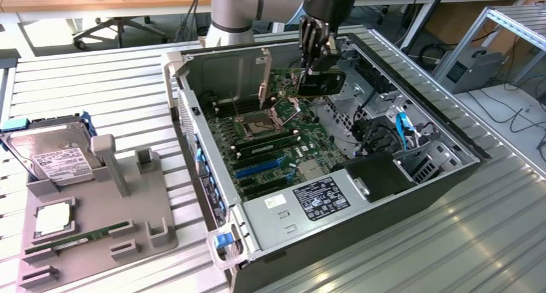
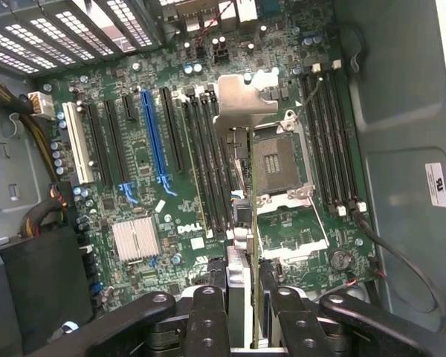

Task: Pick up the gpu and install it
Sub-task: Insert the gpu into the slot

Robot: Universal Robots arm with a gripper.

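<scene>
My gripper (image 1: 319, 68) hangs inside the open PC case (image 1: 189, 123), above the far end of the motherboard (image 1: 273, 146). It is shut on the gpu (image 1: 323, 84), a dark card held upright over the board and not touching it. In the wrist view the gpu (image 2: 241, 223) shows edge-on between the black fingers (image 2: 208, 312), with its silvery end bracket (image 2: 245, 97) pointing away from the camera. Below it lies the CPU socket (image 2: 279, 160) among the memory slots. The long blue expansion slot (image 2: 154, 134) and the white slot (image 2: 78, 145) sit off to one side, both bare.
At the exterior view's left a grey holder tray (image 1: 145, 222) carries a hard drive (image 1: 51, 155), a CPU (image 1: 53, 219) and a green RAM stick (image 1: 77, 237). Inside the case are the power supply (image 1: 316, 197), blue cables (image 1: 405, 130) and the drive bay (image 1: 426, 165).
</scene>
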